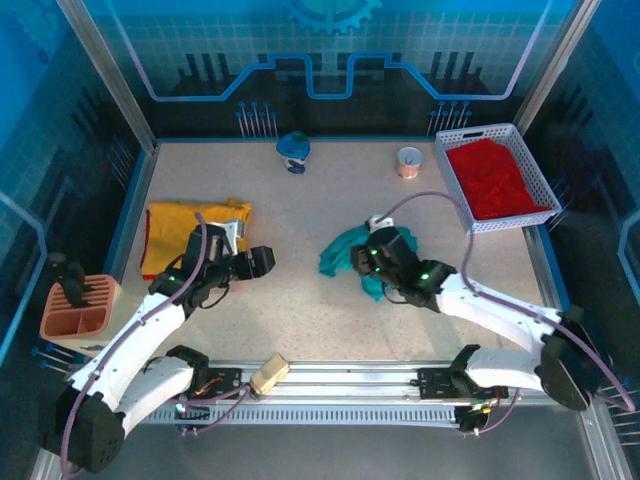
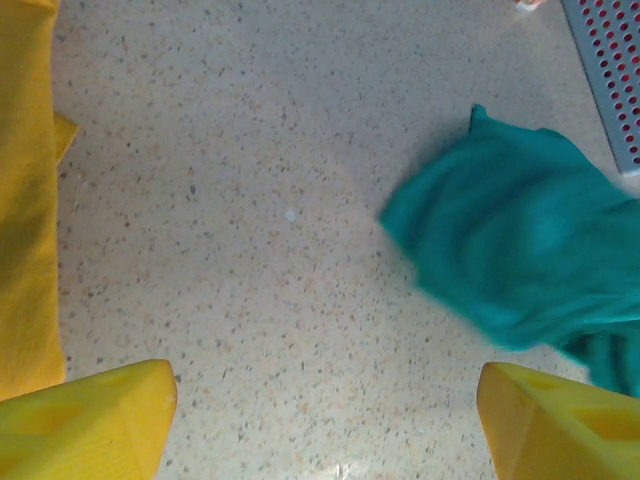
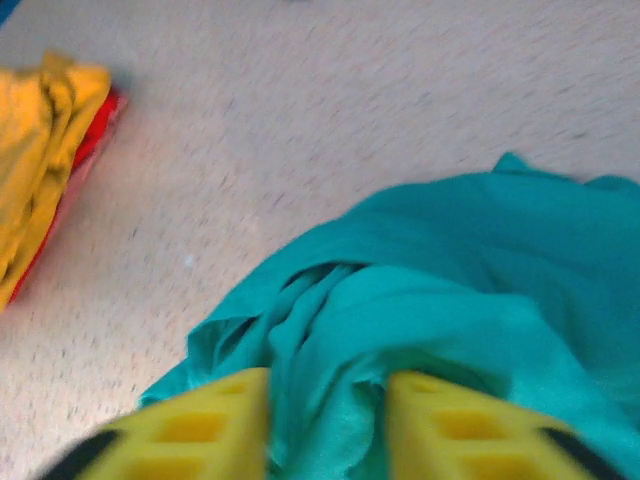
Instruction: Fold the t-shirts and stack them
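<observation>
With right fingers, straddled the bunched teal-green t-shirt. Pinched or released? Couldn't tell. With left fingers splayed empty, hovered nearby, likely to spread it.

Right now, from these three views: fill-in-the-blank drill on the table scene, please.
1. The crumpled shirt at the right gripper is ____.
2. The white basket holds ____ cloth.
3. The left gripper hangs over bare table, jaws ____.
4. The folded shirt at the table's left edge is ____.
Missing words: teal, red, open, yellow.
</observation>
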Available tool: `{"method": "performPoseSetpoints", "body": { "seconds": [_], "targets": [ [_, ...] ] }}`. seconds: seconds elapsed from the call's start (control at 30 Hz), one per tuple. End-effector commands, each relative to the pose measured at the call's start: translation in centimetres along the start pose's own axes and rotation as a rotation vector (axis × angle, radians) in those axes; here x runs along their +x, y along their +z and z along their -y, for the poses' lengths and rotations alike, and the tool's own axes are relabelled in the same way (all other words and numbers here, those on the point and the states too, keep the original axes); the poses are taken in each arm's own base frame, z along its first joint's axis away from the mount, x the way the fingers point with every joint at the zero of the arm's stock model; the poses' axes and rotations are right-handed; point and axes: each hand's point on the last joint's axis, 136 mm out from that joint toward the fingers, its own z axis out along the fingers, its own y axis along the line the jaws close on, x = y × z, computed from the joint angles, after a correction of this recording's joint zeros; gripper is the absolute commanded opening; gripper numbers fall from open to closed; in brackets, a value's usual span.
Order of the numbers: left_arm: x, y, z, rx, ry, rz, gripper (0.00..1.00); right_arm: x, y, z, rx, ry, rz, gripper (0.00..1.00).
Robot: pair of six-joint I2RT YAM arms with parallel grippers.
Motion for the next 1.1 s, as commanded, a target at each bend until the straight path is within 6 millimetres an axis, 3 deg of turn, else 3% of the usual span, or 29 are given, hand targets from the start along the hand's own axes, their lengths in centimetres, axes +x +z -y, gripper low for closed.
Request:
{"method": "performPoseSetpoints", "body": {
  "seconds": [0.0,0.07,0.13,0.33,0.47,0.8,0.93,1.07],
  "targets": [
    [1.1,-0.8,-0.1,-0.015,-0.01,-0.045,0.79,-1.4,0.0,-2.6,-0.025,-0.006,0.058,0.67],
    [1.5,-0.8,-0.2,-0.01,-0.028,-0.055,0.79,-1.0,0.0,-2.7,-0.031,-0.004,0.042,0.87],
    [2.1,-0.5,-0.3,-0.005,-0.044,-0.067,0.79,-1.0,-0.3,-2.2,-0.022,-0.006,0.039,0.99],
    [3.8,1.0,-0.4,0.004,-0.071,-0.12,0.77,-0.6,-1.3,2.4,0.105,0.065,0.017,0.98],
    [4.8,2.4,0.5,0.016,-0.056,-0.154,0.75,1.3,-1.1,5.9,0.159,0.159,-0.048,0.93],
    [7.4,6.3,4.4,0.055,0.015,-0.24,0.74,6.1,-0.8,11.1,0.238,0.275,-0.189,0.88],
    [8.2,6.9,5.5,0.052,0.046,-0.277,0.74,6.8,-0.2,12.6,0.222,0.366,-0.194,0.86],
    [8.4,6.7,5.5,0.048,0.056,-0.273,0.73,7.5,1.0,13.2,0.176,0.461,-0.221,0.78]
  ]
}}
